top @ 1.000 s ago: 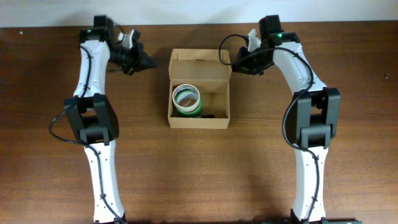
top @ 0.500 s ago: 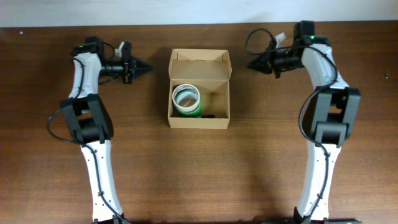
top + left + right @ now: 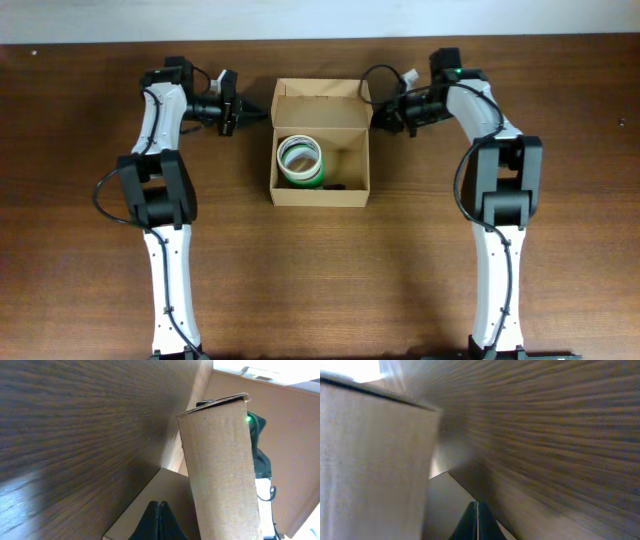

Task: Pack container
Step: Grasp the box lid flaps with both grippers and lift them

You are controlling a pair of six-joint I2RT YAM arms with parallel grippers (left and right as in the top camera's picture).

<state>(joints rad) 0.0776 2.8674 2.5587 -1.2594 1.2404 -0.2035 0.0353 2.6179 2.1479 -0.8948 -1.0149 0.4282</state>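
Note:
The tan cardboard container [image 3: 320, 191] sits open in the middle of the table, its flap lid [image 3: 320, 90] standing up at the far side. A green and white tape roll [image 3: 301, 160] lies inside at the left, with a small dark thing beside it. My left gripper [image 3: 262, 112] is shut and empty, its tip at the lid's left side flap [image 3: 220, 460]. My right gripper [image 3: 377, 116] is shut and empty, its tip at the lid's right side flap [image 3: 375, 455]. Both wrist views show closed black fingertips, left [image 3: 158, 510] and right [image 3: 476, 510], against cardboard.
Dark wooden table [image 3: 560, 250] all around the box. Both arms reach in from the sides along the far edge. A pale wall strip runs along the back.
Both grippers have swung back inward from positions away from the box, and their tips now meet the lid's side flaps. The box and the roll have not moved.

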